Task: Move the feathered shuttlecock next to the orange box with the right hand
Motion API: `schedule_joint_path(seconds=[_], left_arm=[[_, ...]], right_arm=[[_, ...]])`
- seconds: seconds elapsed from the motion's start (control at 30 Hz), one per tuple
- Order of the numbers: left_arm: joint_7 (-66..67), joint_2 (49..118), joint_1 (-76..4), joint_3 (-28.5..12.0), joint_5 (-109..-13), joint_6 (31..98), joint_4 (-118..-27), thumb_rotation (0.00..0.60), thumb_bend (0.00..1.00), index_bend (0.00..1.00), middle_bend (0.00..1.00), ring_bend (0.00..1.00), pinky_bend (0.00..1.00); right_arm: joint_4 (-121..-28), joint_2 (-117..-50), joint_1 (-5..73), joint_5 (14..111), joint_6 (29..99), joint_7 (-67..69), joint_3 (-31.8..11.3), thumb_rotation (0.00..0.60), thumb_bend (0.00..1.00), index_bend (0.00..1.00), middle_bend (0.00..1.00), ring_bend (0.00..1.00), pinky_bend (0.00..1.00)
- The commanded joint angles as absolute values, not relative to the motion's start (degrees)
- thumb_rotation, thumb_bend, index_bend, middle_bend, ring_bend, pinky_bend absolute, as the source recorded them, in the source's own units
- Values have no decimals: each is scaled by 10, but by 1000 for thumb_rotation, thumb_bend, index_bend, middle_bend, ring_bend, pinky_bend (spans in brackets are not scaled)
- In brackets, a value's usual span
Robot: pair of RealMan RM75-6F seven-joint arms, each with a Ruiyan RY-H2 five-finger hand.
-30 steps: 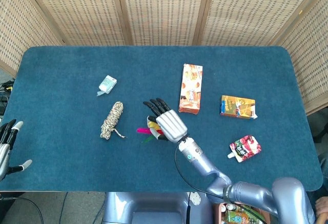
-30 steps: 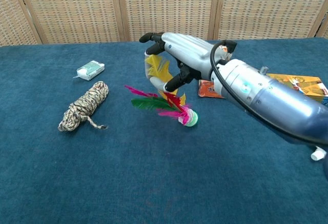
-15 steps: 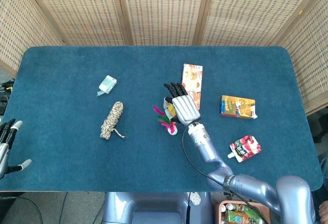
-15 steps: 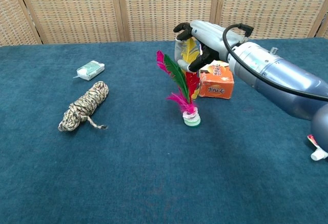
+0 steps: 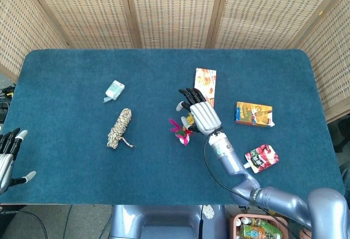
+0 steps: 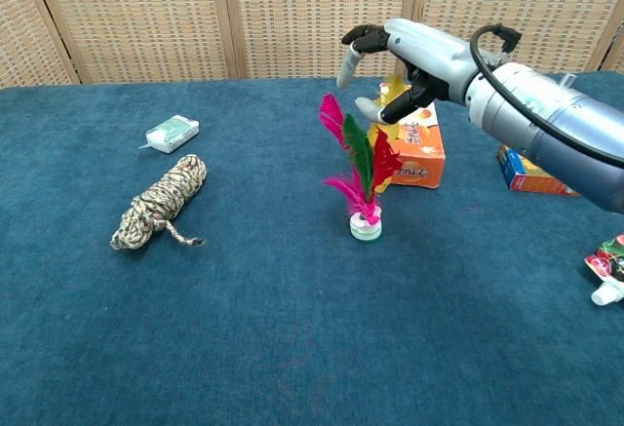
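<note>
The feathered shuttlecock (image 5: 182, 131) stands upright on its white base on the blue cloth, pink, green, red and yellow feathers pointing up (image 6: 363, 177). It is just left of the orange box (image 5: 205, 86), which lies flat (image 6: 417, 153). My right hand (image 5: 201, 113) hovers above the feather tips (image 6: 414, 56) with fingers and thumb spread apart. A yellow feather tip shows close under the palm, with no visible grip on it. My left hand (image 5: 8, 157) rests off the table's left edge, fingers apart and holding nothing.
A coil of rope (image 5: 119, 128) and a small white-green packet (image 5: 115, 89) lie to the left. A yellow-orange carton (image 5: 253, 113) and a red pouch (image 5: 261, 158) lie to the right of the box. Wicker screens stand behind the table.
My right hand tipped the shuttlecock up by its feathers, stood it upright beside the orange box, then spread its fingers and lifted off to the right.
</note>
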State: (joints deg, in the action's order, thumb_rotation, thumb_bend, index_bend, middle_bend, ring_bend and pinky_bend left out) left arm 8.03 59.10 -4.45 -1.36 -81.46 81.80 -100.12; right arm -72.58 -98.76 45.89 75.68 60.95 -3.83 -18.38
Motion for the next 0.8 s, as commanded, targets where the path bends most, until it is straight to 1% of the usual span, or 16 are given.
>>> schedule_joint_path(seconds=[0.03, 0.17, 0.3, 0.37, 0.47, 0.53, 0.6, 0.67, 0.73, 0.8], left_arm=[[80, 591, -44, -13, -816, 819, -1003, 600, 0, 0, 0, 0, 0], [78, 590, -44, -13, -819, 822, -1005, 600, 0, 0, 0, 0, 0], [74, 588, -42, -13, -820, 823, -1005, 600, 0, 0, 0, 0, 0], [72, 587, -42, -13, -820, 824, -1004, 600, 0, 0, 0, 0, 0], [65, 585, -40, -13, -822, 829, -1003, 600, 0, 0, 0, 0, 0], [63, 586, -38, -17, -821, 837, -1001, 600, 0, 0, 0, 0, 0], [59, 586, -36, -19, -819, 841, -998, 600, 0, 0, 0, 0, 0], [57, 587, -36, -21, -816, 842, -995, 600, 0, 0, 0, 0, 0], [55, 588, -35, -23, -815, 844, -992, 600, 0, 0, 0, 0, 0], [55, 589, -34, -24, -816, 847, -990, 600, 0, 0, 0, 0, 0]], right_arm=[[-749, -967, 454, 770, 626, -58, -180, 600, 104, 197, 78, 0, 0], [-783, -944, 446, 776, 640, -65, -179, 600, 76, 194, 69, 0, 0], [-841, -899, 431, 787, 658, -87, -175, 600, 40, 177, 44, 0, 0], [-874, -870, 420, 795, 670, -97, -173, 600, 22, 173, 36, 0, 0], [-931, -810, 391, 812, 695, -109, -164, 600, 0, 144, 21, 0, 0], [-966, -761, 362, 831, 723, -116, -152, 600, 0, 128, 13, 0, 0], [-990, -712, 322, 861, 763, -109, -129, 600, 0, 111, 5, 0, 0], [-988, -682, 290, 897, 797, -89, -103, 600, 0, 94, 1, 0, 0], [-969, -673, 267, 923, 824, -79, -82, 600, 0, 62, 0, 0, 0], [-954, -674, 252, 936, 842, -73, -69, 600, 0, 14, 0, 0, 0]])
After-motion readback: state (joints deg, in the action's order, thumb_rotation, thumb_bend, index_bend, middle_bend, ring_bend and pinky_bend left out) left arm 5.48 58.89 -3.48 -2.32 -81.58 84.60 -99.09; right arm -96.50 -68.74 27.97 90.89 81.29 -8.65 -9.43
